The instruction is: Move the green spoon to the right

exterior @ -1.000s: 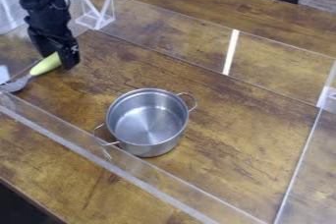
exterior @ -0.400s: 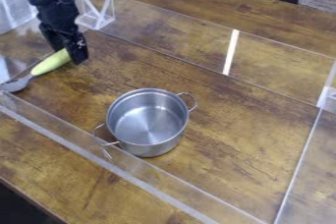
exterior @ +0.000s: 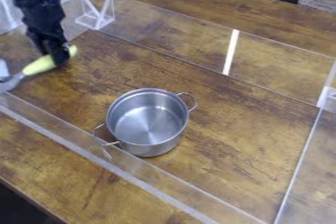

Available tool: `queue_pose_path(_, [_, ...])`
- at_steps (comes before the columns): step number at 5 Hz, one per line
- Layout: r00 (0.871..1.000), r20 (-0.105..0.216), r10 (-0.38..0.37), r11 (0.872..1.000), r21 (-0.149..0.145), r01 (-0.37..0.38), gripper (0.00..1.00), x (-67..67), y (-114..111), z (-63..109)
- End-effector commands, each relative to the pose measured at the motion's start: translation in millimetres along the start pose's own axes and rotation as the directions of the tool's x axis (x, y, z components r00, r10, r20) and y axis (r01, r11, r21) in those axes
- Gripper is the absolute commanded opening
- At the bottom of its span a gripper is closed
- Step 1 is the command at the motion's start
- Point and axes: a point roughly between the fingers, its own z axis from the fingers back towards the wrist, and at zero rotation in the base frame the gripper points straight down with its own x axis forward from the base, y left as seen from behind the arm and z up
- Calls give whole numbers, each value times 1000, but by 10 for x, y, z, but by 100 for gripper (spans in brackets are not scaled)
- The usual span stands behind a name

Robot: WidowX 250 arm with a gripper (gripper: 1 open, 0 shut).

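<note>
Hand hides part of green spoon handle.

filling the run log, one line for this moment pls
gripper: closing on green spoon | spoon: far left | pot: centre, empty | move right: not yet done

Green spoon, yellow-green handle, tilted, far left

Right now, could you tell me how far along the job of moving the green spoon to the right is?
Early stage. Done: the gripper has reached the green spoon at the far left. In hand: it appears to be closing on the handle. Left: the whole carry rightward, past the steel pot, and the release.
</note>
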Motion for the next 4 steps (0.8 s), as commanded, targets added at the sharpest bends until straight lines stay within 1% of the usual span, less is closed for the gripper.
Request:
queue_pose_path(1, [997, 82, 0, 995, 102, -8, 0, 261, -174, 779])
queue_pose_path(2, [995, 96, -11, 995, 102, 1, 0, 430, -583, 1064])
queue_pose_path(3, [993, 93, -70, 996, 67, 64, 0, 614, -1058, 1038])
queue_pose_path(4, [988, 93, -127, 992, 13, 127, 0, 780, -1520, 925])
